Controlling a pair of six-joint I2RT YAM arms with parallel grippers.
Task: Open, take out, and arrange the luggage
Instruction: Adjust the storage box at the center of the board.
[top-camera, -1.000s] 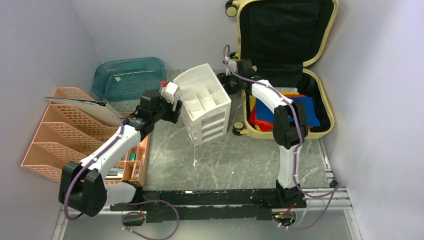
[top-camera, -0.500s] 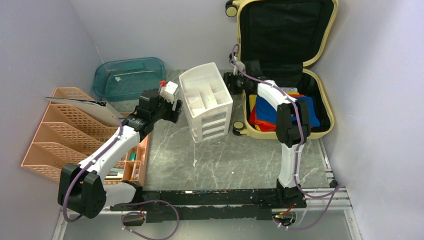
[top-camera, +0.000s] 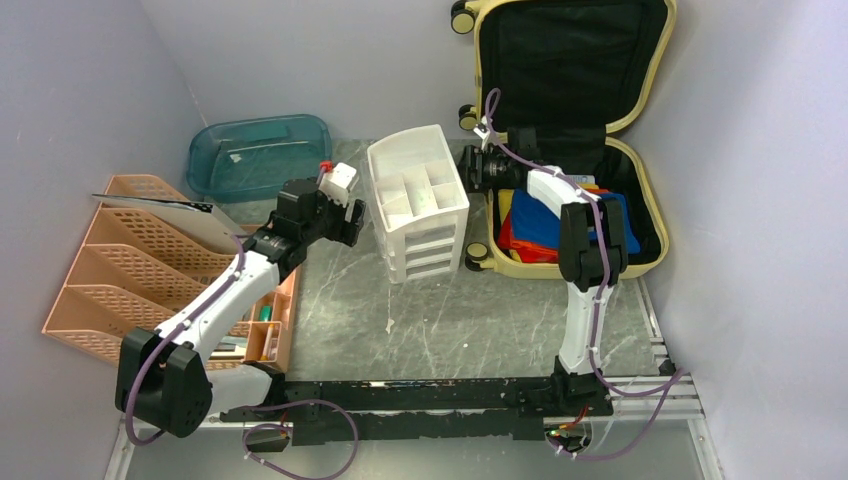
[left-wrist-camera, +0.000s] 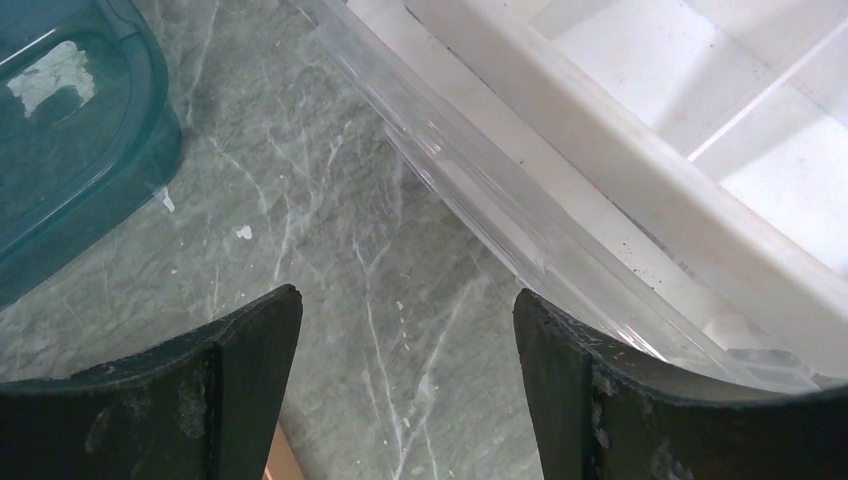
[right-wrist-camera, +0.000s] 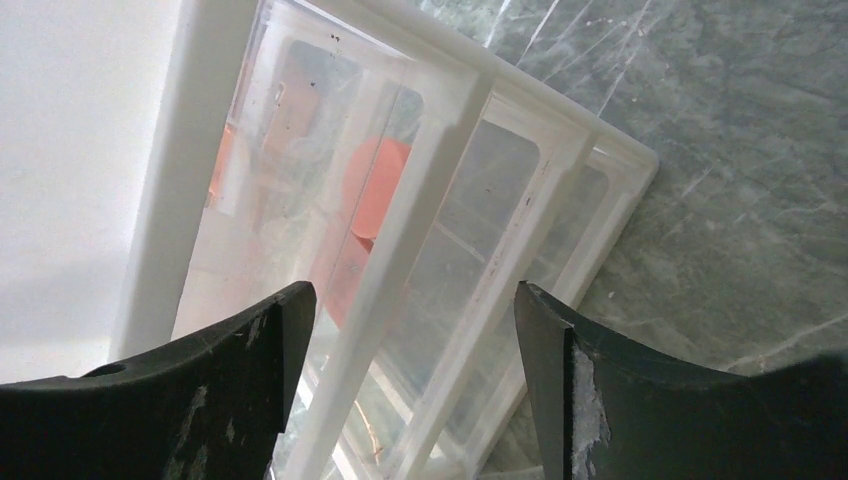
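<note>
Though pale yellow hard-shell suitcase (top-camera: 560, 266) stands open far right, red/blue cloth (top-camera: 626, 226) not yet out; L gripper (left-wrist-camera: 405, 300), R gripper (right-wrist-camera: 412, 292) wide, empty.

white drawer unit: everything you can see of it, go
The white drawer unit is white plastic: an open top tray split into compartments over three stacked clear-fronted drawers. Something orange shows through the clear panels. It stands upright on the marbled table, left of the luggage, between the left gripper and right gripper, jaws open; contact with either is unclear.
</note>
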